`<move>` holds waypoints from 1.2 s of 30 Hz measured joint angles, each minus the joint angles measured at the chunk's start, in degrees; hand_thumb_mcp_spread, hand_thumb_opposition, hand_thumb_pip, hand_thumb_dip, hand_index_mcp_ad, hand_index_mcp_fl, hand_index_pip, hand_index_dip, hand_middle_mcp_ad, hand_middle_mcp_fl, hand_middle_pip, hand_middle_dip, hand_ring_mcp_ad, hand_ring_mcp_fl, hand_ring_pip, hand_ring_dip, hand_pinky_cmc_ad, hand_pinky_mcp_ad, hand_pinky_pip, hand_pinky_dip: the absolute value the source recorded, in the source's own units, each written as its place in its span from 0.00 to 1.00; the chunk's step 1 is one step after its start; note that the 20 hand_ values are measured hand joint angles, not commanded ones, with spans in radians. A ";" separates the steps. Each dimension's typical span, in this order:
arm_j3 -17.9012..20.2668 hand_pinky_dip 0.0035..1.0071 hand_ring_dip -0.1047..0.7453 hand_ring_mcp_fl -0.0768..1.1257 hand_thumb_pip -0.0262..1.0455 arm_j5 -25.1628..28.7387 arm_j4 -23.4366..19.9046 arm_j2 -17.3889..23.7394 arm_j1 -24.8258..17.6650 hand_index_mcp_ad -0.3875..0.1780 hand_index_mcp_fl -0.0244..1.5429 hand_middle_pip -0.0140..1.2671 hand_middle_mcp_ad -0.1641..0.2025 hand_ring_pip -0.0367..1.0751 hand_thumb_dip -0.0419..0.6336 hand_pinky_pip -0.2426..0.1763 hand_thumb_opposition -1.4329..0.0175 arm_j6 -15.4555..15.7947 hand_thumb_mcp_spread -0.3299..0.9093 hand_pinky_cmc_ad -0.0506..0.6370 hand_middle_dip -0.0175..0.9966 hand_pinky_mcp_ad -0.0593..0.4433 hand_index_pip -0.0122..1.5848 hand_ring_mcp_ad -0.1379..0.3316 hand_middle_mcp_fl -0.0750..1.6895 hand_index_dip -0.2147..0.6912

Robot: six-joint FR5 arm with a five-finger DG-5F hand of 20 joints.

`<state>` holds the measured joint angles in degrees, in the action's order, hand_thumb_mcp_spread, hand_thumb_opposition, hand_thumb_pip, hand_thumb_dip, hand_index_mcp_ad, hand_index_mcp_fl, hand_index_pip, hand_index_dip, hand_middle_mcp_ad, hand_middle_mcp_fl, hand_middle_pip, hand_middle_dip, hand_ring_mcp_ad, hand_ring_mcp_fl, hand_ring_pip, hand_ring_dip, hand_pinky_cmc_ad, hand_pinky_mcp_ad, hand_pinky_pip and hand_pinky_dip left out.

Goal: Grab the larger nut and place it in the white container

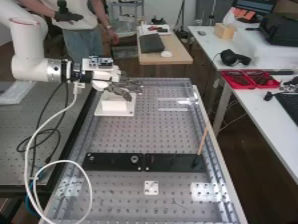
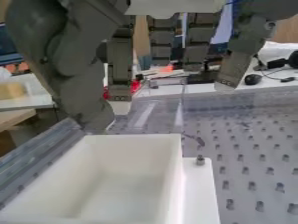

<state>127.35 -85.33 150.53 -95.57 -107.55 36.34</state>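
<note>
Bench [image 1: 120, 192] of perforated metal stands mid-room, a white desk [image 1: 263, 115] to its right, a wooden table [image 1: 163, 59] beyond. At far left, an open hand [image 1: 120, 90], fingers extended, nothing visibly gripped, hangs near the white container [image 1: 114, 104]. Nearer, a black bar [image 1: 174, 163] bears the bearing [image 1: 134, 159] and smaller nut [image 1: 91, 158].

Arm [image 1: 26, 50]: white, rounded housings; thin reddish ring at one joint, black collar [image 1: 65, 71] near wrist, white cable [image 1: 76, 95] attached. Fingers [image 1: 120, 92]: dark grey, segmented, angular, small round screw heads.
</note>
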 joint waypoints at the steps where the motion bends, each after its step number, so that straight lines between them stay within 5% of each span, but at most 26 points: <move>1: -0.21 0.83 0.22 0.07 0.83 0.61 0.25 0.42 0.19 0.39 0.02 0.11 0.60 0.27 0.39 0.40 0.40 -0.02 0.51 0.57 0.17 0.70 0.95 0.57 0.04 0.10; 6: -1.82 0.83 0.21 0.07 0.83 4.55 0.91 3.92 1.65 0.39 0.02 0.11 0.60 0.28 0.39 0.40 0.40 0.33 0.50 0.57 0.17 0.70 0.94 0.57 0.04 0.07; 14: -10.02 0.85 0.21 0.07 0.81 7.84 5.03 8.95 9.46 0.39 0.02 0.11 0.60 0.27 0.39 0.36 0.40 -1.30 0.43 0.57 0.17 0.70 0.77 0.58 0.04 0.02; 23: -16.03 0.85 0.22 0.07 0.79 5.98 11.48 9.42 16.28 0.40 0.02 0.11 0.61 0.22 0.39 0.35 0.40 -1.20 0.39 0.57 0.19 0.71 0.64 0.58 0.04 0.02; 36: -18.74 0.85 0.23 0.07 0.79 2.09 12.54 8.04 20.68 0.44 0.02 0.11 0.64 0.20 0.39 0.35 0.40 -0.56 0.38 0.57 0.22 0.73 0.60 0.60 0.04 0.04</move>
<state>108.61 -83.23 163.07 -87.53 -86.87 35.78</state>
